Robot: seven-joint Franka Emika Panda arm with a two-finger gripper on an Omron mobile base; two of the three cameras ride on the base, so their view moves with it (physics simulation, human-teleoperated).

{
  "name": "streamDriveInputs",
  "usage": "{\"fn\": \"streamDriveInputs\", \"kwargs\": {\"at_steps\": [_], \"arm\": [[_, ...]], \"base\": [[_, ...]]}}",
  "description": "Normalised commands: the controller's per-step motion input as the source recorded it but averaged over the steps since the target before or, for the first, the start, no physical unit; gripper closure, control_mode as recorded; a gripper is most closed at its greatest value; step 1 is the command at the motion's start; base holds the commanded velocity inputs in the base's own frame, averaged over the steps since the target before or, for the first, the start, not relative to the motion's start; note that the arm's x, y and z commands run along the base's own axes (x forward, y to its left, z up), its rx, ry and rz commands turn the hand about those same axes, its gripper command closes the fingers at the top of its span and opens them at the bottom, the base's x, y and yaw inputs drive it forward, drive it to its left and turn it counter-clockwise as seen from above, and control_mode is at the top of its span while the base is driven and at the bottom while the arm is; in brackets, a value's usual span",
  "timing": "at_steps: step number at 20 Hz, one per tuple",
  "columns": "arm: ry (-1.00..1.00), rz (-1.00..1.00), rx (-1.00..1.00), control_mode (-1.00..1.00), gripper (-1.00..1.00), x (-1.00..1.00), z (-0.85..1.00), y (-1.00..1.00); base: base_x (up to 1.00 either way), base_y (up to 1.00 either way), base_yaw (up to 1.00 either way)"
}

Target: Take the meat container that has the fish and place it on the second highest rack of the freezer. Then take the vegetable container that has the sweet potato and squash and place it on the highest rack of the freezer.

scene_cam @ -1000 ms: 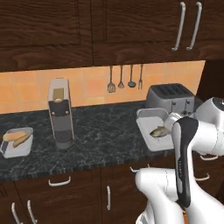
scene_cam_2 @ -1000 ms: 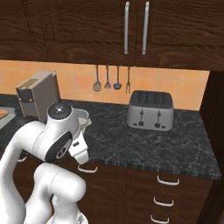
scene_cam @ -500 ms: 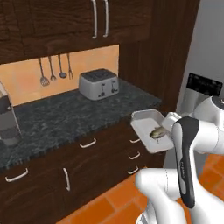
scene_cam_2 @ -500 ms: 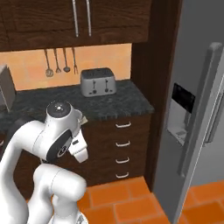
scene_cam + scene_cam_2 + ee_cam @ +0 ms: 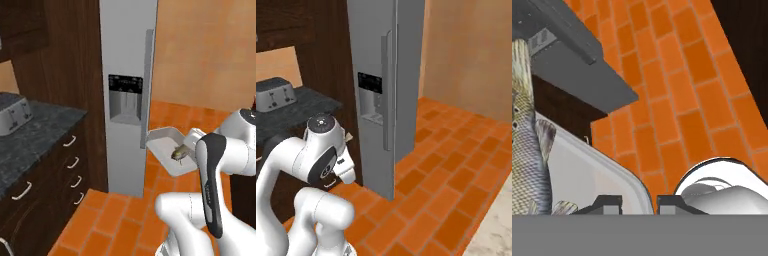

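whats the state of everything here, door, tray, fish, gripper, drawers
freezer door: open, handle untouched
meat container: held off the floor in front of the freezer door, gripped at its rim
fish: lying inside the meat container
gripper: shut on the rim of the meat container
counter drawers: all closed
toaster: upright on the counter, slots empty

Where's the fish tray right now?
In the left base view the tray with the fish is held up beside the arm, just right of the freezer door, below its dispenser.
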Motion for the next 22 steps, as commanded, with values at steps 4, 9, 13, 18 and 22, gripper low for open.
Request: {"fn": "streamDriveInputs", "kwargs": {"at_steps": [4,9,13,18,22], "arm": [[0.00,0.00,0.00,1.00,1.00,0.00,0.00,0.00],[0.00,0.00,0.00,1.00,1.00,0.00,0.00,0.00],[0.00,0.00,0.00,1.00,1.00,0.00,0.00,0.00],[0.00,0.00,0.00,1.00,1.00,0.00,0.00,0.00],[0.00,0.00,0.00,1.00,1.00,0.00,0.00,0.00]], "base": [[0.54,-0.43,-0.77],[1.00,-0.02,-0.33],[1.00,-0.32,-0.21],[1.00,-0.30,-0.11],[1.00,-0.01,-0.05]]}}
